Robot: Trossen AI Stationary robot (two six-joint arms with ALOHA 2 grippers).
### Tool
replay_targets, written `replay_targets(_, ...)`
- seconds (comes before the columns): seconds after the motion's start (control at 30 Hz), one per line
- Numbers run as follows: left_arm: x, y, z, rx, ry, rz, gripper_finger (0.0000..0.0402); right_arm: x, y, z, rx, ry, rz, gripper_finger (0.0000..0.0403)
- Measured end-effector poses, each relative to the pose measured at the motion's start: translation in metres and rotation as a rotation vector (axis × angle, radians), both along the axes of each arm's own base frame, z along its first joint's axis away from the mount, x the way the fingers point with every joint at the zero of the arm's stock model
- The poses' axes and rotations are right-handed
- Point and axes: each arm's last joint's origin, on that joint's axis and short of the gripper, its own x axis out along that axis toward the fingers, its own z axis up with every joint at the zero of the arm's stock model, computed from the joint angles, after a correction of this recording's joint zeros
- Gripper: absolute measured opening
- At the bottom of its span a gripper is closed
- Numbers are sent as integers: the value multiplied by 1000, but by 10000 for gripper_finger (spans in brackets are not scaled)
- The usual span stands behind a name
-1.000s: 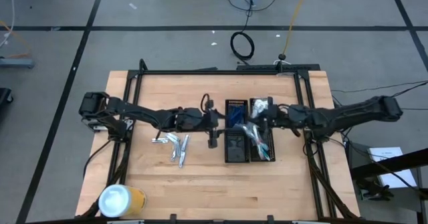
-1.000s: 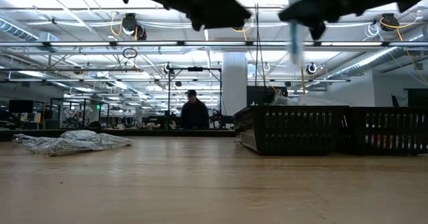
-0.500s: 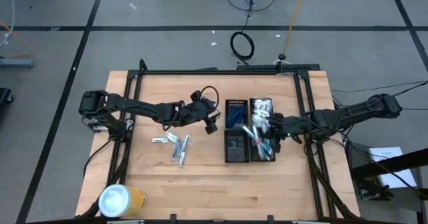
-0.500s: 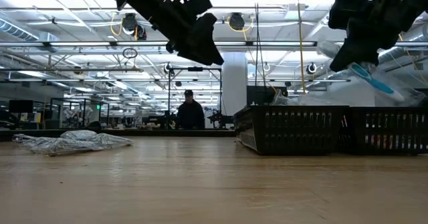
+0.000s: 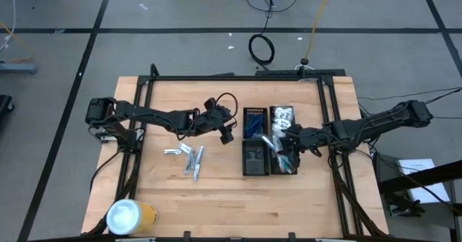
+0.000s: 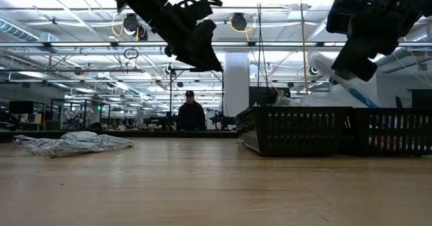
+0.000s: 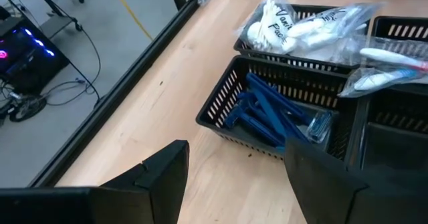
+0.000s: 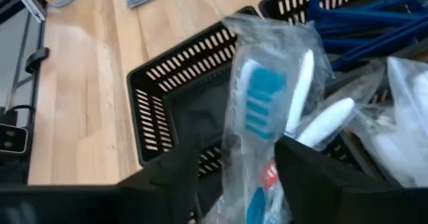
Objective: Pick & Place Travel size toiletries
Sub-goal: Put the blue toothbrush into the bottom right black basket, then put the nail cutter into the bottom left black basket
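My right gripper (image 8: 237, 160) stands open over the right black tray (image 5: 283, 171). A toothbrush in a clear packet (image 8: 267, 97) lies slanting between and ahead of its fingers, on other packed toothbrushes (image 5: 281, 154). Blue razors (image 7: 274, 114) fill the far compartment of the left tray (image 5: 254, 171). A clear-white packet (image 7: 287, 23) sits in the right tray's far end. Silvery sachets (image 5: 186, 157) lie on the wood left of the trays. My left gripper (image 5: 228, 136) hangs open above the table between sachets and trays, with nothing between its fingers. My right gripper has its open fingers (image 8: 180, 177) on either side of the packet's near end (image 8: 257, 197), coming slanting down from the table's right. Whether either finger touches the packet I cannot tell. The packet's far end rests on the pile in the tray.
A yellow cylinder with a white lid (image 5: 131, 217) stands at the near left corner. A black frame (image 5: 231, 77) runs round the table's far edge and sides. Bare wood lies near the front edge. A person (image 6: 192, 113) shows far behind the table.
My right gripper has sunk toward the right tray, tipped downward, rolled and opened. The toothbrush packet, which hung upright below it a second ago, now lies slanting on the tray's pile. My left gripper has tipped downward and sunk a little.
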Motion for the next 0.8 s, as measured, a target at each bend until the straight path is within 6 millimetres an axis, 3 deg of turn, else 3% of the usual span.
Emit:
replay_targets(0.17,-2,1,-3,-20,25,16,241,1,1,4,22,-41,39,245)
replay_targets(0.33,-15,6,-6,-103,102,101,241,3,3,13,31,-133,100,272)
replay_targets(0.57,-47,6,-11,-236,294,264,241,14,5,36,-172,-418,221,272)
replay_targets(0.8,-77,-1,-22,-519,550,396,241,17,6,49,-339,-570,291,267)
